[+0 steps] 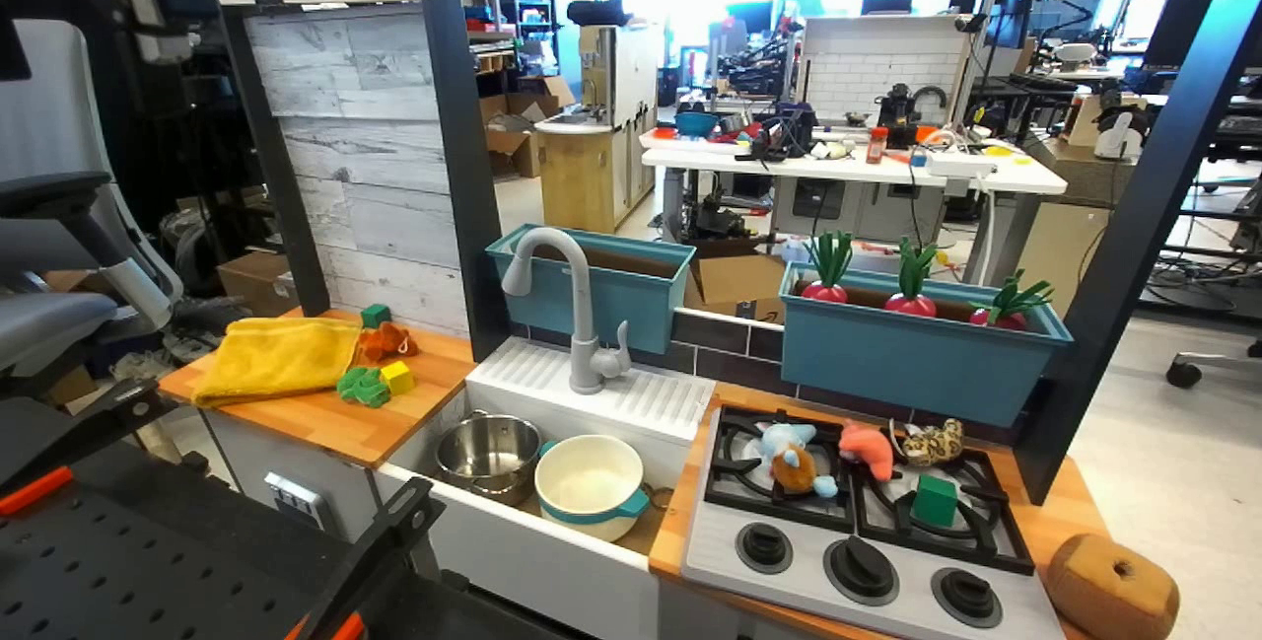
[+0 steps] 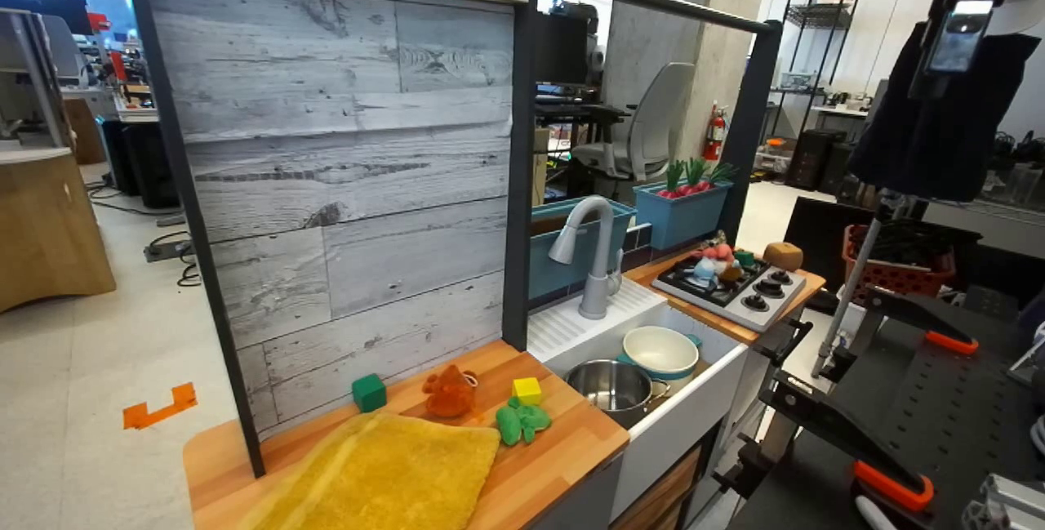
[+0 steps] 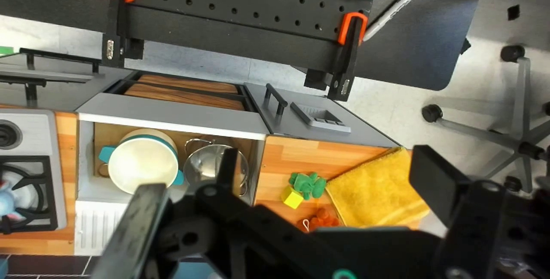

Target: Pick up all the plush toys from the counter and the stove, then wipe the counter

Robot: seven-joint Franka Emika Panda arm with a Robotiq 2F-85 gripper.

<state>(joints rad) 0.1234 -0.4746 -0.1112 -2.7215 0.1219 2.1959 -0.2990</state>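
My gripper (image 3: 328, 169) is open and empty in the wrist view, high above the counter (image 3: 283, 158). Between its fingers show a green plush toy (image 3: 308, 185) and an orange plush toy (image 3: 323, 219), partly hidden by the gripper. Both toys lie on the counter in both exterior views, green (image 1: 363, 388) in front of orange (image 1: 386, 342). A folded yellow cloth (image 1: 276, 359) lies beside them. On the stove (image 1: 730, 532) grates lie a light-blue and brown toy (image 1: 786, 443), a coral-red toy (image 1: 867, 450) and a spotted toy (image 1: 932, 443).
A yellow block (image 1: 397, 378) and a green block (image 1: 375, 315) are on the counter, another green block (image 1: 935, 502) on the stove. The sink holds a steel pot (image 1: 490, 458) and a cream pot (image 1: 590, 477) below a tall faucet (image 1: 582, 305). A brown block (image 1: 1112, 589) sits beside the stove.
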